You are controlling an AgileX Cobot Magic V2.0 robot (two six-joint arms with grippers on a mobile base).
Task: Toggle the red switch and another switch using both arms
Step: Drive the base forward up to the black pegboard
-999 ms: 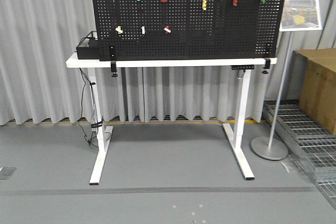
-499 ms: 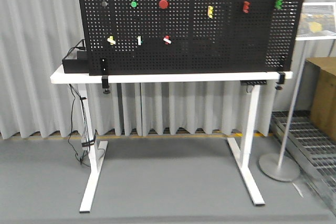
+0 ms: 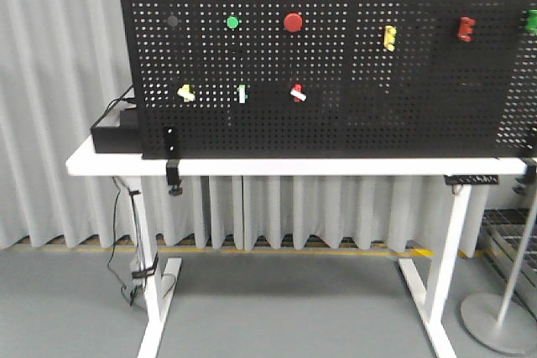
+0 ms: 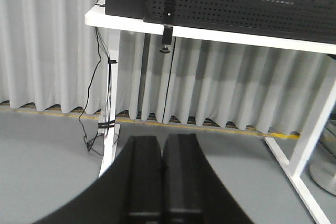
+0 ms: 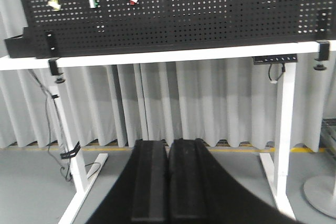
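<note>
- The red switch (image 3: 296,92) sits on the black pegboard (image 3: 403,106). Its long axis is slanted, with the white lever tip toward 4 o'clock.
- At its 9 o'clock, well apart, is another switch (image 3: 186,92), cream-coloured. A white-and-green toggle (image 3: 242,94) stands upright between them, making three toggles in one row.
- Two round red buttons (image 3: 293,22) stack at the red switch's 12 o'clock.
- The left gripper (image 4: 163,153) and right gripper (image 5: 168,156) each have fingers pressed together, empty, well short of the board.
</note>
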